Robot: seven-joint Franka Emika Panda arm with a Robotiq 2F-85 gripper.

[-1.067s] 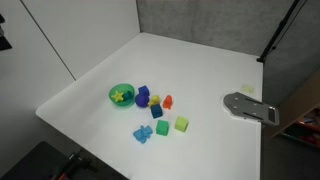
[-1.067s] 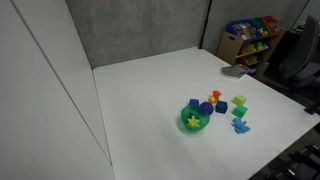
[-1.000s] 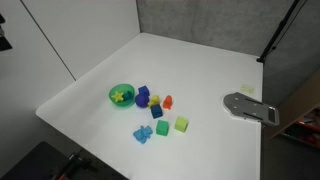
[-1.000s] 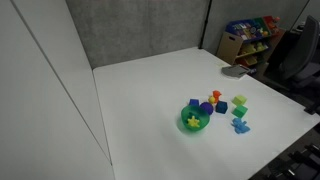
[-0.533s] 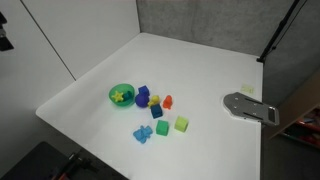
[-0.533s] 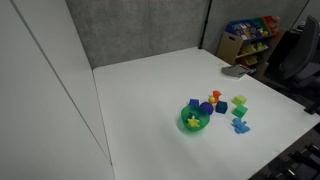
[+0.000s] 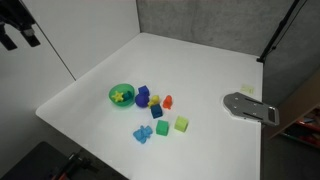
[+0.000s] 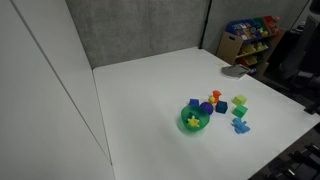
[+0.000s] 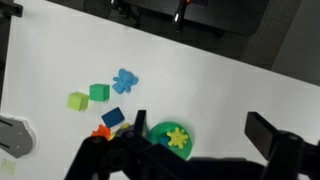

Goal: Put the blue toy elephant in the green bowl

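The blue toy elephant [image 7: 141, 133] lies on the white table near its front edge, apart from the green bowl [image 7: 121, 95]. Both also show in an exterior view, the elephant [image 8: 240, 125] and the bowl [image 8: 194, 121]. The bowl holds a yellow star-shaped toy [image 9: 177, 136]. In the wrist view the elephant [image 9: 124, 80] lies up and to the left of the bowl [image 9: 160, 131]. My gripper [image 9: 203, 130] is open and empty, high above the table, with the bowl seen by its left finger. A dark part of the arm [image 7: 20, 25] shows at the top left corner.
Around the bowl lie a dark blue-purple cube [image 7: 142, 96], a small blue block [image 7: 155, 111], an orange toy [image 7: 167, 101], a green cube [image 7: 162, 128] and a light green cube [image 7: 181, 124]. A grey metal plate [image 7: 250, 107] lies at the table's edge. A shelf of toys [image 8: 250, 35] stands behind.
The arm's dark part has come further into view at the top left corner of an exterior view. The toys and the bowl have not moved.
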